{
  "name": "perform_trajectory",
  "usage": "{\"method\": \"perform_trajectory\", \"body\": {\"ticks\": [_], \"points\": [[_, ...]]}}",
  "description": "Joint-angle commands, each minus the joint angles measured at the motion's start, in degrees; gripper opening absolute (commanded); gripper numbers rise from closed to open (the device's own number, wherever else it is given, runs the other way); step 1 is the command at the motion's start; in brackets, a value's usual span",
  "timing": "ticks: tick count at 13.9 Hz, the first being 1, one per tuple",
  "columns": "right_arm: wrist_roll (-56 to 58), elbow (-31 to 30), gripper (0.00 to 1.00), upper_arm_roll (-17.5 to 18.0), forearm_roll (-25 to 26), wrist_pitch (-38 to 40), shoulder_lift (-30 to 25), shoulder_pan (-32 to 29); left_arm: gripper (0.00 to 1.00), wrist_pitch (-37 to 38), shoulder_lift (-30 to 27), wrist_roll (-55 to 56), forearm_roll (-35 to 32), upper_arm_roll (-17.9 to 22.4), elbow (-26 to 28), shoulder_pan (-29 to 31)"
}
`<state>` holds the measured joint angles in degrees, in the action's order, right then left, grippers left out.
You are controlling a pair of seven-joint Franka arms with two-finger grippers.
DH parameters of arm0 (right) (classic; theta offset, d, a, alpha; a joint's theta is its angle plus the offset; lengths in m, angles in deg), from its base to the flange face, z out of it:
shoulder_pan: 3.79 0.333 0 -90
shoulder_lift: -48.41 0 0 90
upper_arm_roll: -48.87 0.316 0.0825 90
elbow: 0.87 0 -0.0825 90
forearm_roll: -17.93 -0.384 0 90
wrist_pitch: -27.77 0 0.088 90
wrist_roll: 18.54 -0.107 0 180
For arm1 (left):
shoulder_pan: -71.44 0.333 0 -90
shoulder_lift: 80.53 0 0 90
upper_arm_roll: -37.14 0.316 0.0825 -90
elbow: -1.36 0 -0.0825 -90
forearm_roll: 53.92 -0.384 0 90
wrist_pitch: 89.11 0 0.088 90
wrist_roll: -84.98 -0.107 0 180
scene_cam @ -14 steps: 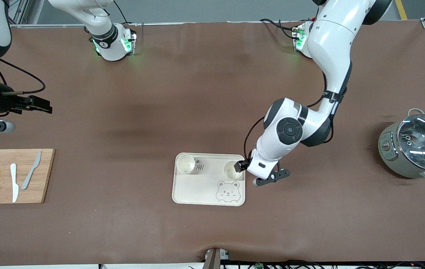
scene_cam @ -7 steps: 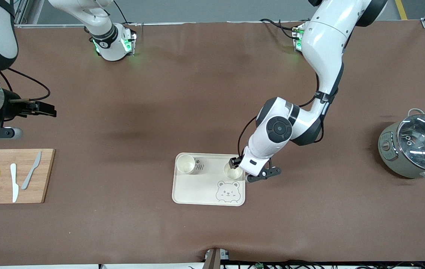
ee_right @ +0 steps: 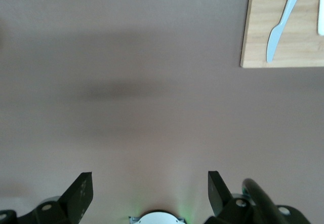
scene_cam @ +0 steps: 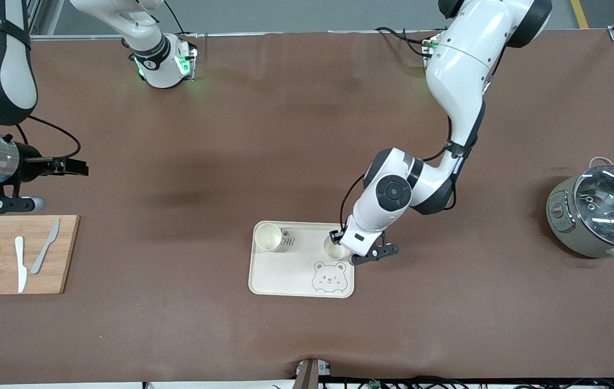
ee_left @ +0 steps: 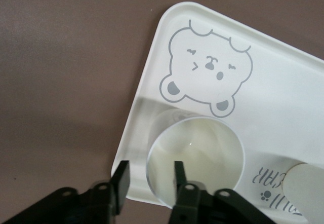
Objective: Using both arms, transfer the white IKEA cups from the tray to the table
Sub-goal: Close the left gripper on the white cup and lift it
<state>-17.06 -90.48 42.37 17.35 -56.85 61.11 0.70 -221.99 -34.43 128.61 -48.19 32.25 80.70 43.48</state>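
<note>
Two white cups stand on a cream bear tray [scene_cam: 285, 281]. The left hand [ee_left: 149, 176] is closing on the wall of one cup [ee_left: 202, 165], one finger inside. The other cup [scene_cam: 267, 236] stands alone. The right hand [ee_right: 149, 191] moves with fingers spread wide over the bare counter [scene_cam: 231, 135].

Brown table [scene_cam: 285, 135] with bear tray [scene_cam: 285, 278], wooden cutting board [scene_cam: 66, 254] and lidded grey-green pot [scene_cam: 571, 227].

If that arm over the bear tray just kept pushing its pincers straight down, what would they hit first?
Probably the wall of the cup: the left gripper has one finger inside its rim and one outside. Straight below lies the bear tray; depth is hard to judge.
</note>
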Motion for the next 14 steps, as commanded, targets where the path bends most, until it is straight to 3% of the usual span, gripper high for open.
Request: {"method": "perform_trajectory", "body": {"ticks": [1, 8, 10, 14], "points": [[-0.24, 0.76, 1.0, 0.52, -0.2, 0.94, 2.67, -2.11, 0.02, -0.09, 0.49, 0.4, -1.16, 0.68, -1.2, -0.69], [-0.33, 1.02, 1.0, 0.61, -2.48, 1.12, 7.42, -0.62, 0.0, 0.0, -1.0, 0.22, -1.95, 0.85, -1.28, -0.25], [-0.33, 0.93, 1.0, 0.61, -5.38, 1.12, 8.3, -0.71, 0.0, 0.26, -3.37, 0.05, -1.95, 0.85, -1.29, 0.62], [-0.24, 1.2, 1.0, 0.61, -4.86, 0.86, 12.51, 1.23, 0.0, 4.55, -8.64, -0.04, -3.0, 0.94, -0.58, 4.14]]}}
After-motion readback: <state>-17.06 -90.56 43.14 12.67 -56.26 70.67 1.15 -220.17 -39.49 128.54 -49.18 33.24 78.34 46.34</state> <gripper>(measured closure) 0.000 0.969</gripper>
